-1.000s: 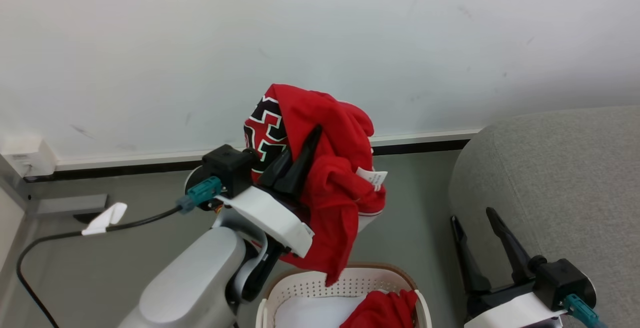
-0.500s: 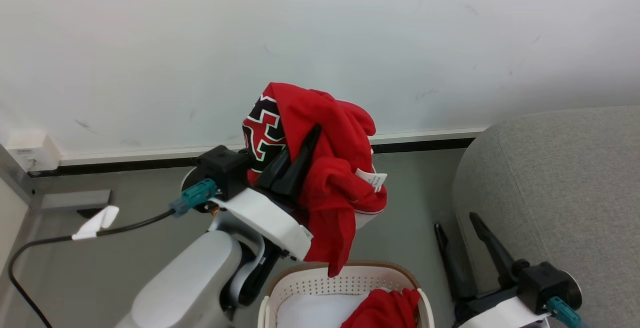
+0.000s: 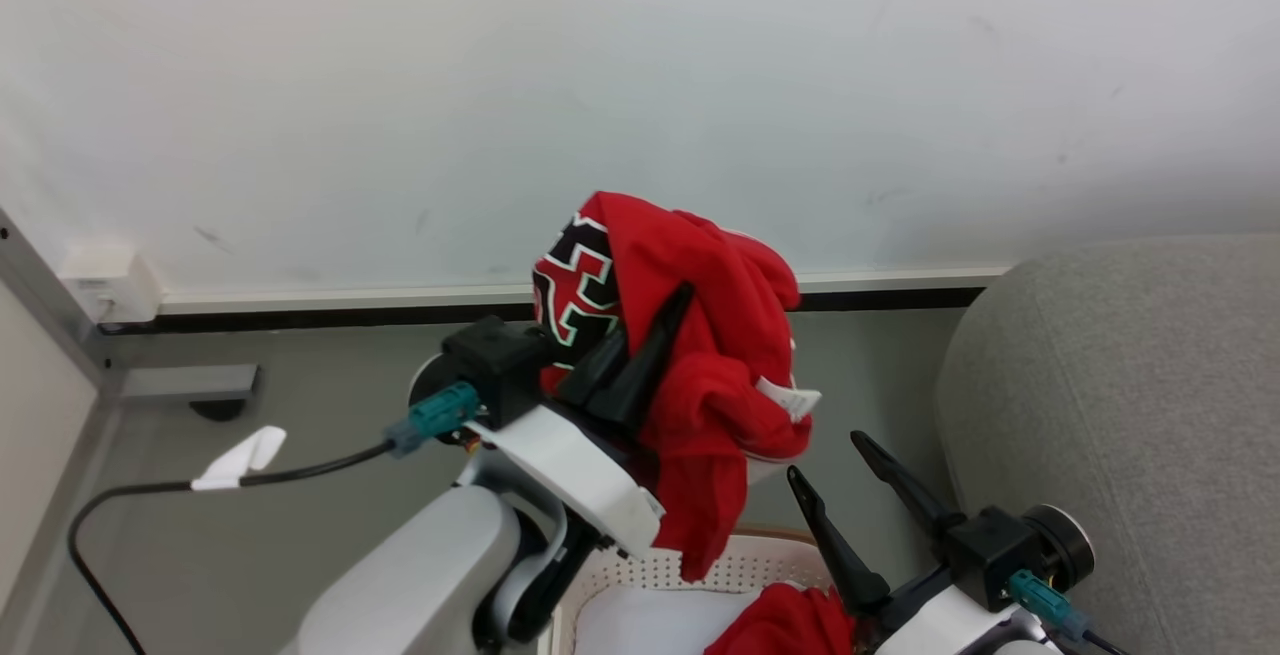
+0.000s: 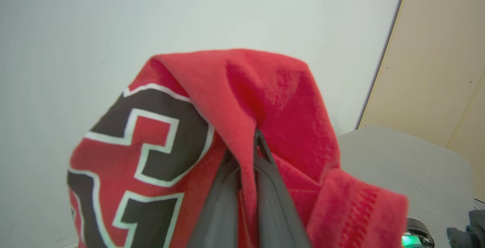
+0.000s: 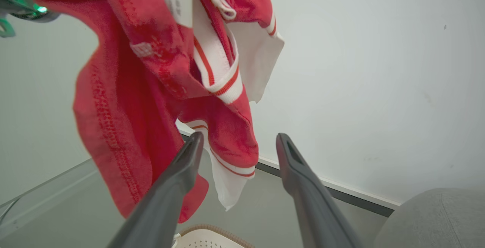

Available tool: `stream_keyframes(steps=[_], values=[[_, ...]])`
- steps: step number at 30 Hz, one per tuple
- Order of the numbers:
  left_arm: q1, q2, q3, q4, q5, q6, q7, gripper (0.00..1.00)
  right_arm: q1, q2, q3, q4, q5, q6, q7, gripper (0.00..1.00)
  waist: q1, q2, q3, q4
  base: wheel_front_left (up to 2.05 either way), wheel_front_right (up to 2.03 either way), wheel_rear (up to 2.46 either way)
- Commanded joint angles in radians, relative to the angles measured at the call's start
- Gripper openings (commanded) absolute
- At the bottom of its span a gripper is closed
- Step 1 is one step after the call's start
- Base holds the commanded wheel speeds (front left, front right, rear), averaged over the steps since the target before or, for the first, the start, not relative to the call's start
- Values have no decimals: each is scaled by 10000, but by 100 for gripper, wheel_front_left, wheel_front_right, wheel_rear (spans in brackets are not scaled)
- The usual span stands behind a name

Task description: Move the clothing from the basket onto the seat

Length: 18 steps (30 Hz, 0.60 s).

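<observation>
My left gripper (image 3: 655, 330) is shut on the clothing, a red jersey (image 3: 715, 335) with a black-and-white number, and holds it up above the basket (image 3: 745, 560). In the left wrist view the jersey (image 4: 182, 138) drapes over both fingers of that gripper (image 4: 257, 136). A second red garment (image 3: 785, 625) lies in the white, brown-rimmed basket. My right gripper (image 3: 827, 457) stands open just right of the hanging jersey, over the basket. In the right wrist view its fingers (image 5: 239, 137) flank the white-trimmed hem of the jersey (image 5: 151, 70) without touching it. The grey seat (image 3: 1120, 415) is at the right.
A white wall (image 3: 640, 85) with a dark baseboard runs behind. Above the grey floor at the left, a black cable (image 3: 150, 490) with a white tag hangs from my left gripper. A pale pad (image 3: 640, 630) lies in the basket. A beige panel (image 4: 439, 58) stands beyond the sofa.
The head camera has shifted, moving the whole picture. My right gripper has left the sofa's side and come left, close beside the hanging jersey. The left gripper's hold on the jersey is unchanged.
</observation>
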Motion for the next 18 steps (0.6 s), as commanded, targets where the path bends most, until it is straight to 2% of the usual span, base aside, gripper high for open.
stream_keyframes(steps=[1,8,18], values=[[60,18,-22,-46,58,3,37,0,-106,-94,43,84,58,-25,6,100,-1,-1,-39,84,0,0,0],[120,-290,-559,-293,233,-147,185,0,-703,-424,633,905,438,-23,6,100,-1,-1,-214,701,0,0,0],[355,-649,-1239,-303,270,-323,373,0,-835,-258,1090,970,752,-23,6,100,-1,-1,-463,1470,0,0,0]])
